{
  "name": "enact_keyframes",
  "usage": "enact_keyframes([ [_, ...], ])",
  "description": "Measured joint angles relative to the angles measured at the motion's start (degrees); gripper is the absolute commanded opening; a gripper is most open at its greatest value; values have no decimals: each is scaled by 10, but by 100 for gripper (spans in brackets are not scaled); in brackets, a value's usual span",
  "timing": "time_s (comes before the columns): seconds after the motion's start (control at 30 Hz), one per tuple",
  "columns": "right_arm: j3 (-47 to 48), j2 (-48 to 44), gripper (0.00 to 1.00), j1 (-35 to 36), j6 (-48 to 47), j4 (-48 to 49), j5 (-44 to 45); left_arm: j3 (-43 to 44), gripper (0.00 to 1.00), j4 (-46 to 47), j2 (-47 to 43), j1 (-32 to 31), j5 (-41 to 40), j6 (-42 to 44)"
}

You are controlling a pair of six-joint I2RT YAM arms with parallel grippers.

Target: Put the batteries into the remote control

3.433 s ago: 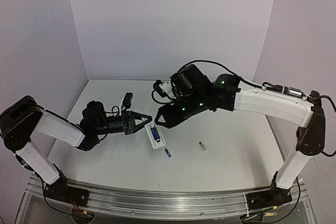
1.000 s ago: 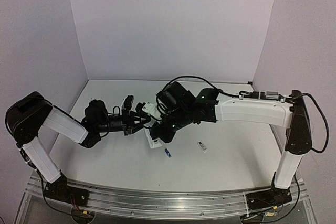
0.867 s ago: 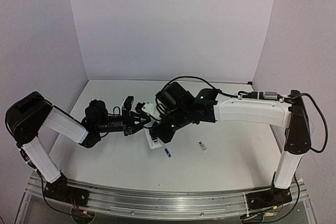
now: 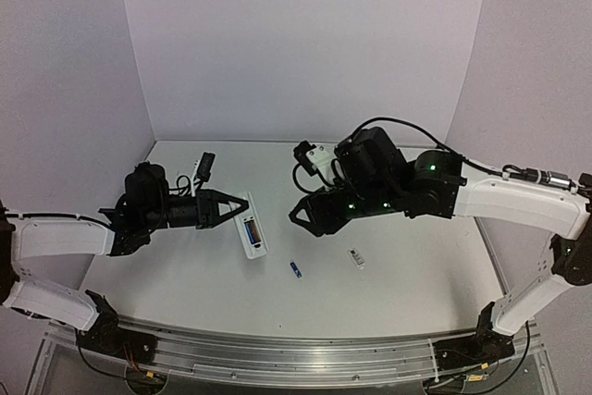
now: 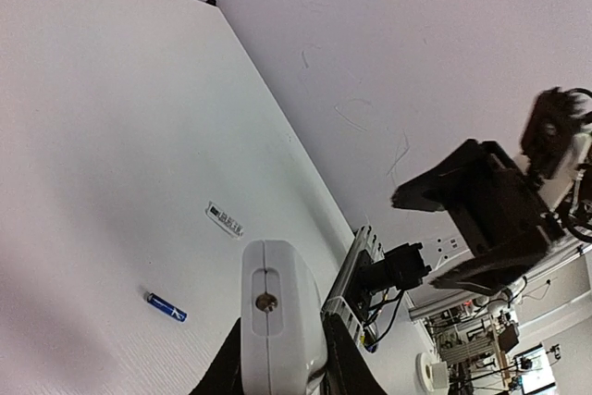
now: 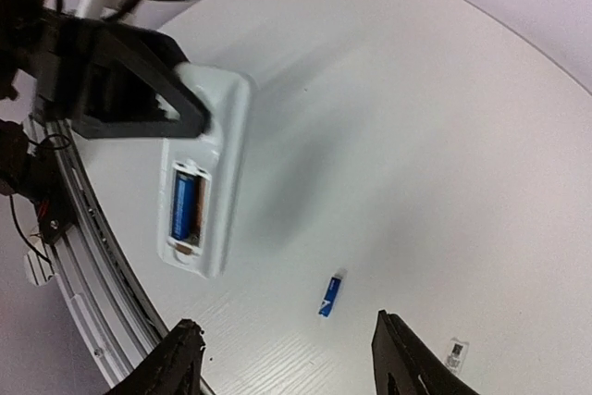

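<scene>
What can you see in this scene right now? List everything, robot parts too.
remote: one, white, back side up with its recess open, held at one end.
batteries: two, blue; one sits in the remote's recess, the other lies loose, nearer the arm bases than the remote.
cover: one, small, white, lying to the right of the loose battery.
table: one, white, under everything.
left gripper: one, black, shut on the remote's end.
right gripper: one, black, open and empty, to the right of the remote.
</scene>
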Motion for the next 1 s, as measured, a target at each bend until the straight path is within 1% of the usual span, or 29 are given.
enact_keyframes([
  [0.17,-55,0,68,-3,43,-7,30,-16,0,-36,-69,0,-6,40],
  [0.4,-64,31,68,-7,81,-9,40,-30,0,-77,-137,0,-6,67],
  [0.53,-63,67,67,-12,101,-6,38,-30,0,-98,-155,0,-10,72],
  [0.77,-55,143,64,-19,120,-9,24,-34,0,-104,-165,0,-16,71],
  [1.0,-30,181,61,-22,128,-17,20,-49,0,-110,-172,0,-16,70],
])
